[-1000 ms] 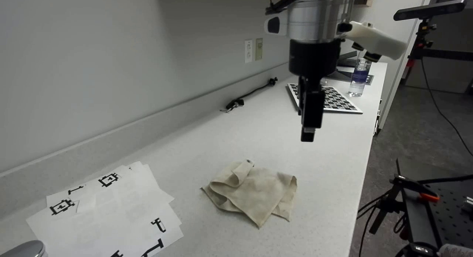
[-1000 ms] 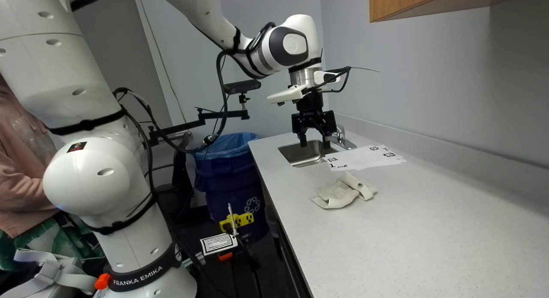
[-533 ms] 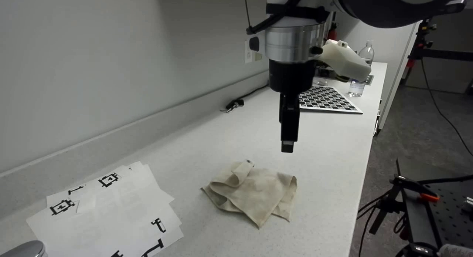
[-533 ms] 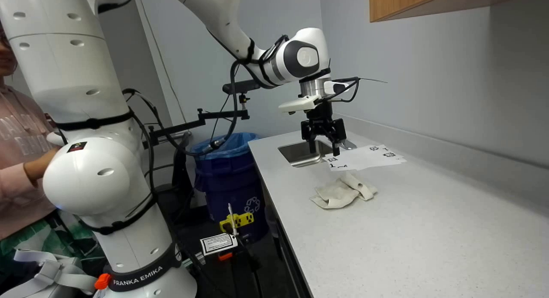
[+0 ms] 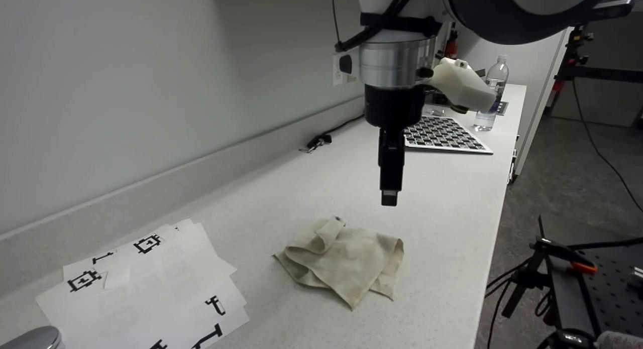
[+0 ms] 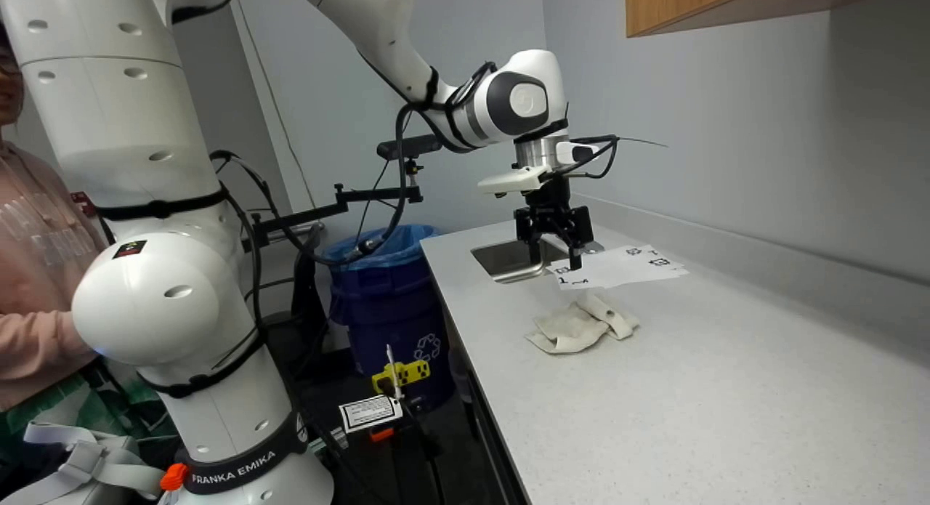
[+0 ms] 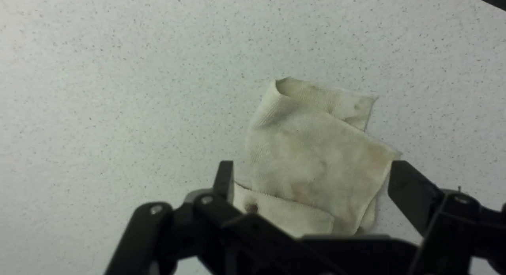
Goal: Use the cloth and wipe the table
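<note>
A beige, stained cloth lies loosely folded and crumpled on the white speckled table. It shows in both exterior views, also here, and in the wrist view. My gripper is open and empty, pointing down above the table. In an exterior view, the gripper hangs higher than the cloth and a little beyond it. In the wrist view, the cloth lies below and between the spread fingertips of my gripper, apart from them. The cloth's lower part is hidden by the gripper body there.
Printed paper sheets lie beside the cloth, near a sink. A checkered board, a bottle and a black cable stand or lie further along. A wall backs the table; a wooden cabinet hangs above.
My gripper has come down and closer to the cloth, moving left in an exterior view, mostly in the earlier half second and only slightly since. It stays open. The cloth has not moved.
</note>
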Robot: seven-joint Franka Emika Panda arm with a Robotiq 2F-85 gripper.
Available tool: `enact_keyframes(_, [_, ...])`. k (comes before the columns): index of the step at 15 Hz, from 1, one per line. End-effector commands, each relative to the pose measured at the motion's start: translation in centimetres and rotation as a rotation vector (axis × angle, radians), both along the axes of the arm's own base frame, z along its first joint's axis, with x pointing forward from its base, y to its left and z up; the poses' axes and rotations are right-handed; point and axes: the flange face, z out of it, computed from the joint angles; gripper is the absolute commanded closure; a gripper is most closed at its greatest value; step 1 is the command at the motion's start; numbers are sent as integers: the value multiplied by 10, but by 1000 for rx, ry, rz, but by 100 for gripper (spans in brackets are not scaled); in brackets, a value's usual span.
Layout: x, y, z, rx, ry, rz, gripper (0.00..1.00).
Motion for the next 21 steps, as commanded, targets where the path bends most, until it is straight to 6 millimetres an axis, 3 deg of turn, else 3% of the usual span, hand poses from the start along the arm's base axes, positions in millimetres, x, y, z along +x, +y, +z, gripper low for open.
enact_keyframes(1, [32,-5,-28,48,-15,31,0])
enact_keyframes(5, [55,3,-66,95,-44,53,0])
enact_keyframes(11, [65,12,-127,111,11,145,0])
enact_keyframes(17, [79,20,-161,113,54,206,0])
enact_keyframes(18, [81,22,-163,111,52,208,7])
enact_keyframes(19, [83,24,-164,112,48,211,28])
enact_keyframes(21, [86,26,-161,116,39,205,32])
